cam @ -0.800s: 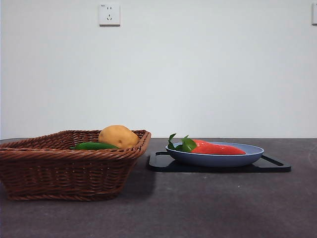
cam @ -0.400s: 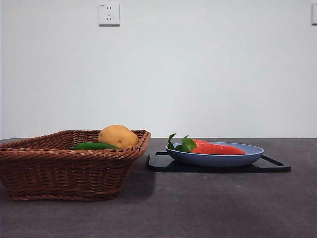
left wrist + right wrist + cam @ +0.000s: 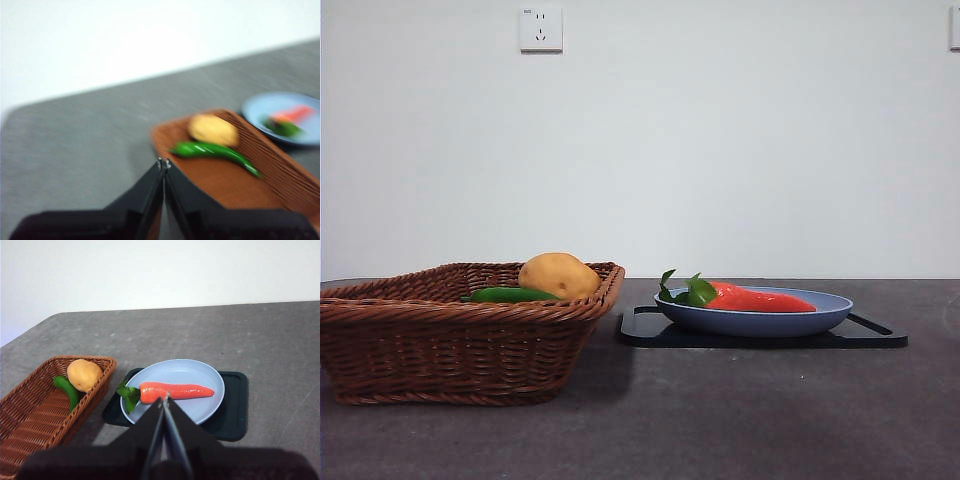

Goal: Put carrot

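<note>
Task judged done, or nearly: carrot (image 3: 176,391) laid flat in blue plate (image 3: 212,400), plate set on dark tray (image 3: 236,410) on bench (image 3: 740,420).
Potato (image 3: 558,275) and green vegetable (image 3: 510,294) seen in wicker basket (image 3: 450,345).
Right gripper (image 3: 164,399) closed, empty, held above carrot, no contact visible.
Left gripper (image 3: 163,163) closed, empty, seen over basket edge.

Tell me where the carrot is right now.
The carrot lies in the blue plate on the black tray, right of the wicker basket in the front view, leaves toward the basket.
</note>
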Robot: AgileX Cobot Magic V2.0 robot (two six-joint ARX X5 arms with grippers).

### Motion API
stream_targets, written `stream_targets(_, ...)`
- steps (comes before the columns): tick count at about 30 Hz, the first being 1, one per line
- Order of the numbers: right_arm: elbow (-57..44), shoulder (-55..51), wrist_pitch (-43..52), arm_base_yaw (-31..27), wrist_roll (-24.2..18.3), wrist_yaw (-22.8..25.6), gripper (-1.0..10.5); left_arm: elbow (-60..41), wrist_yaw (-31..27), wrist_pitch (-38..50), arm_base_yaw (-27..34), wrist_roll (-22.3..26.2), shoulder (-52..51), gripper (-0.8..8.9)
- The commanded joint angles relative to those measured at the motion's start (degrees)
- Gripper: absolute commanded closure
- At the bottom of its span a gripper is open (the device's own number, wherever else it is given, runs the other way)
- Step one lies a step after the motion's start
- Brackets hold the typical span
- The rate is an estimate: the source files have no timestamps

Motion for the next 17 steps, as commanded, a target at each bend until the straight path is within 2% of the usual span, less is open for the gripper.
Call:
stream_targets(1,-0.02,0.0,0.66,0.24,0.74,0.2,9.4,-5.11,0.31,9.22,7.3,2.23,-3.26,8.05)
stream_targets(4,-0.02,0.0,0.68,0.24,0.74,0.22,9.4,-11.04,2.1,16.31,13.84,0.98,-6.69,8.05)
stream_targets(8,-0.02,-0.02,0.77,0.24,0.74,0.2,9.4,-17.07,10.4,21.14,20.04,-0.48,-6.8,8.05)
stream_targets(11,-0.02,0.0,0.79,0.24,0.74,0.24,9.4,-20.63,13.92,21.81,22.21,-0.46,-6.82,8.05)
stream_targets(17,-0.02,0.0,0.81,0.2,0.74,0.22,9.4,-25.92,13.73,21.99,22.75,-1.53,-6.82,8.05)
